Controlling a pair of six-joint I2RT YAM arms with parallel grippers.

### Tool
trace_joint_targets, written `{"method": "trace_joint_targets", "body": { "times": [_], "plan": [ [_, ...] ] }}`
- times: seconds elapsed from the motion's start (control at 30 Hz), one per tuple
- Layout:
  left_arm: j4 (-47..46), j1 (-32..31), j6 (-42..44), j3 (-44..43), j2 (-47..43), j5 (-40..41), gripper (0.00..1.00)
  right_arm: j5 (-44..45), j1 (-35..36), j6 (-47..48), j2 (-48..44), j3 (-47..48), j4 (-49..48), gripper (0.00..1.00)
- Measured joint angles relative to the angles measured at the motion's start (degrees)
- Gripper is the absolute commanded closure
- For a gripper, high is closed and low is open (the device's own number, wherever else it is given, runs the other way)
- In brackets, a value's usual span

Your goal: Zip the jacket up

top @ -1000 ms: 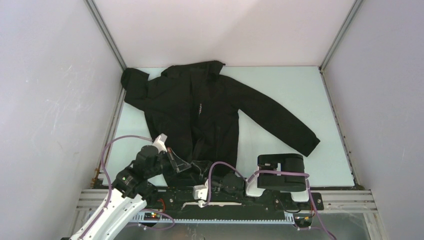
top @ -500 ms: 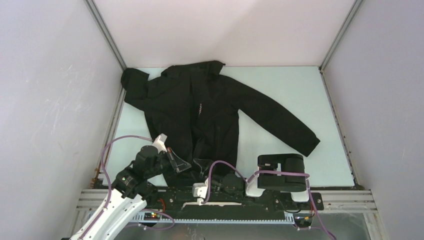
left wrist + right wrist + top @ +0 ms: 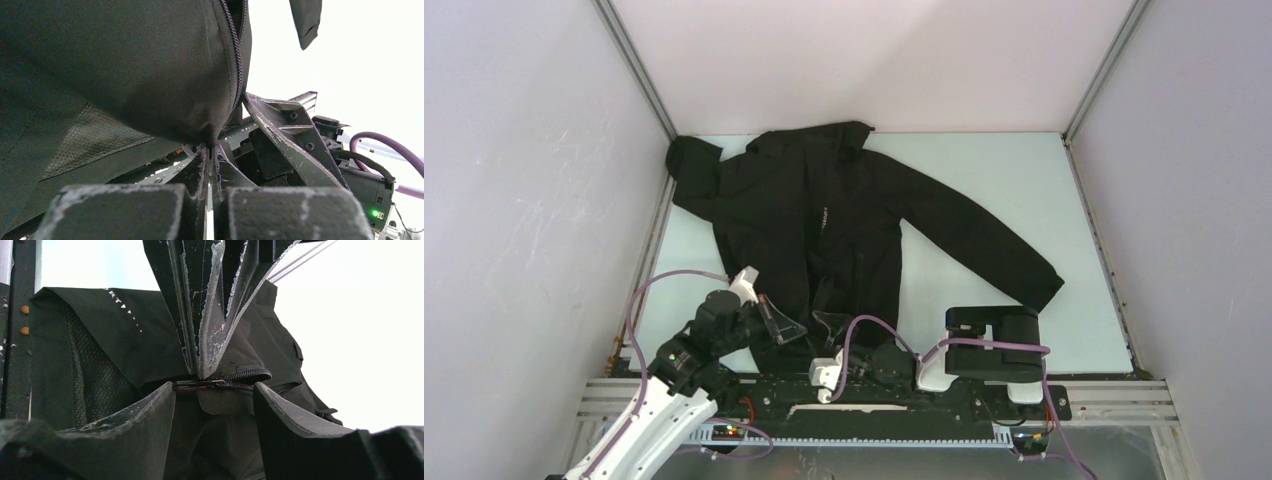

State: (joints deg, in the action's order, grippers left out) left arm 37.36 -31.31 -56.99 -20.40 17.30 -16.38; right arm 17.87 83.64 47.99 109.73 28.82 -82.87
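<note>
The black jacket (image 3: pixel 824 220) lies spread on the table, collar far and hem near the arms. My left gripper (image 3: pixel 794 332) is shut on the hem's bottom corner next to the zipper. In the left wrist view the gripper (image 3: pixel 210 146) pinches the fabric, and the zipper teeth (image 3: pixel 233 65) run up from it. My right gripper (image 3: pixel 831 323) is open just right of it. In the right wrist view the gripper (image 3: pixel 214 390) has its jaws on either side of the zipper slider (image 3: pixel 200 385) without touching it. The left fingers (image 3: pixel 200 315) reach down from above.
The jacket's right sleeve (image 3: pixel 994 250) stretches towards the table's right side. The left sleeve is bunched at the far left corner (image 3: pixel 692 160). White walls close in the table (image 3: pixel 1024 180) on three sides. The arm bases and a purple cable (image 3: pixel 874 330) lie along the near edge.
My right gripper has moved a little forward towards the jacket's hem and zipper. The left gripper has stayed shut on the hem, almost still.
</note>
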Motion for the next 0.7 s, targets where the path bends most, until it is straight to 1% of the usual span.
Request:
{"method": "trace_joint_targets", "body": {
  "times": [0.43,0.7],
  "plan": [
    [-0.8,0.0,0.0,0.0,0.1,0.0,1.00,0.4,0.4,-1.1,-3.5,-2.6,0.0,0.45],
    [-0.8,0.0,0.0,0.0,0.1,0.1,1.00,0.3,0.7,-1.1,-3.7,-2.8,0.0,0.58]
  ]
}}
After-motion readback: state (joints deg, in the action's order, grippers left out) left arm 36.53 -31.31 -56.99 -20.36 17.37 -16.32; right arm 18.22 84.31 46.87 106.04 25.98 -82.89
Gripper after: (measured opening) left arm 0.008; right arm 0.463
